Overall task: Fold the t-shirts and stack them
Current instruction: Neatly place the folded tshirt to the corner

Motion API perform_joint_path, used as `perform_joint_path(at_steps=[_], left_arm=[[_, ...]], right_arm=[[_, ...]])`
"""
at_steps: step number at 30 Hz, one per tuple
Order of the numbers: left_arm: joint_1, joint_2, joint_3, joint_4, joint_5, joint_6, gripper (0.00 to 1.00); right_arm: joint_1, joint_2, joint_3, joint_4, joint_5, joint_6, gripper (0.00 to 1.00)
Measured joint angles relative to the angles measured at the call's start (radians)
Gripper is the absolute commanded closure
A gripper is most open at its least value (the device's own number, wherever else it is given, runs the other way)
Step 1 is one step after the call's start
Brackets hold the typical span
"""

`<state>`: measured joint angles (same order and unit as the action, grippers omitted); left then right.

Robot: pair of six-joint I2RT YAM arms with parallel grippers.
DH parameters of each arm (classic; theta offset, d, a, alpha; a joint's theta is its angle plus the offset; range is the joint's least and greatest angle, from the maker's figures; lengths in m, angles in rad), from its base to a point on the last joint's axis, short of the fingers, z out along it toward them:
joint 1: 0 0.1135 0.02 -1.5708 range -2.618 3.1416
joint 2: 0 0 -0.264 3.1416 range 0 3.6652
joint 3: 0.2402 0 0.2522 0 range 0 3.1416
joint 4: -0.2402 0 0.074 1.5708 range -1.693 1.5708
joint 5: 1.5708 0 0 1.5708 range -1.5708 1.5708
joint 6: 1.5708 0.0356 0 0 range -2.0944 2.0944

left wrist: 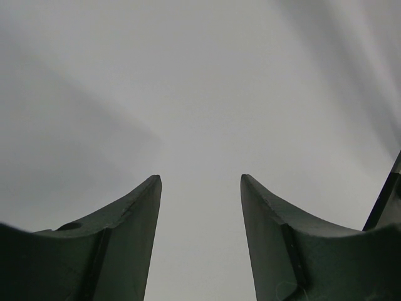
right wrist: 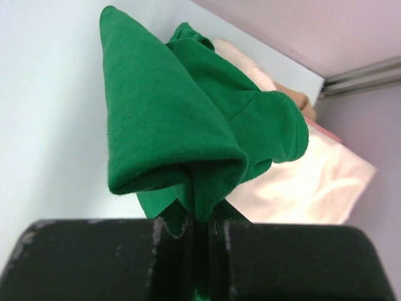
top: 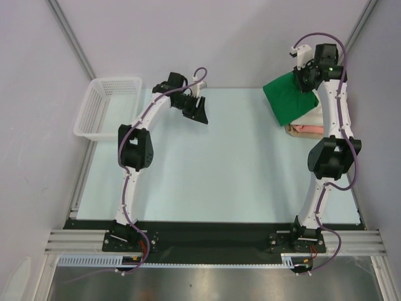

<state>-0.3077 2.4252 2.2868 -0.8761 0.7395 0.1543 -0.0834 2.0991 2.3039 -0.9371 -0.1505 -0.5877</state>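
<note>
The bright green t-shirt (top: 289,100) (right wrist: 175,125) hangs bunched at the table's far right. My right gripper (top: 306,79) (right wrist: 202,221) is shut on a pinched fold of it, and the cloth drapes down over the stack below. That stack is a folded cream t-shirt (top: 312,118) (right wrist: 313,182) lying on a salmon-pink one (top: 305,130), of which only an edge shows. My left gripper (top: 200,115) (left wrist: 200,182) is raised over the far middle-left of the table. It is open, with nothing between its fingers (left wrist: 135,216).
A white plastic mesh basket (top: 105,108) stands at the far left, on the table by its left edge. The pale blue table top (top: 207,169) lies between the two arms. Grey walls close in the back and both sides.
</note>
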Motion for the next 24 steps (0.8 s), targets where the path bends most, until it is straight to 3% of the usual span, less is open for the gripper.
perform_joint_path(at_steps=[14,24], left_arm=[[-0.040,0.000,0.000,0.018,-0.004,-0.008,0.41],[-0.044,0.000,0.000,0.013,-0.032,-0.004,0.41]], right_arm=[[-0.122,-0.023,0.002,0.001,0.005,0.011,1.00],[-0.191,0.155,0.120,0.040,0.024,0.038,1.00]])
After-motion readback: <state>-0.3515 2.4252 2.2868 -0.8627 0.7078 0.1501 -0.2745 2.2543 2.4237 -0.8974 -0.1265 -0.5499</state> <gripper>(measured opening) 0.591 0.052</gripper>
